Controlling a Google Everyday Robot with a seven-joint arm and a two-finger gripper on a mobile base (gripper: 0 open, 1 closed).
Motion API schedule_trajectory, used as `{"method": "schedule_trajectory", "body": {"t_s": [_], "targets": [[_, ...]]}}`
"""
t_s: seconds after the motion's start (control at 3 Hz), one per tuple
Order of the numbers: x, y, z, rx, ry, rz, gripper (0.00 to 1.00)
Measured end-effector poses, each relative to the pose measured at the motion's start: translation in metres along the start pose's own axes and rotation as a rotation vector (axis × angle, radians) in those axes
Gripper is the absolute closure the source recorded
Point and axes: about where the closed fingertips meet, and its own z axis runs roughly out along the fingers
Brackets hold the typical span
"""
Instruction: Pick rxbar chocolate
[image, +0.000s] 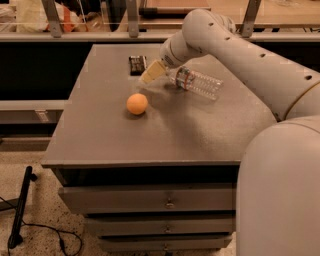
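Note:
The rxbar chocolate (137, 64) is a small flat black bar lying near the far edge of the grey cabinet top (110, 135). My gripper (151, 73) hangs over the top just right of and in front of the bar, a short way from it. It holds nothing that I can see. The white arm reaches in from the right and stretches over the clear plastic water bottle (199, 83).
An orange ball (137, 104) sits in front of the gripper, near the middle of the top. The water bottle lies on its side right of the gripper. Drawers face me below the top. A rail and clutter stand behind the cabinet.

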Motion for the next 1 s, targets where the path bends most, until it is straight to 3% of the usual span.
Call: {"method": "schedule_trajectory", "body": {"t_s": [0.67,1.0], "targets": [[-0.015,-0.001,0.016,-0.034,-0.149,0.128,0.00],[-0.015,-0.001,0.024,-0.073,-0.162,0.161,0.00]]}}
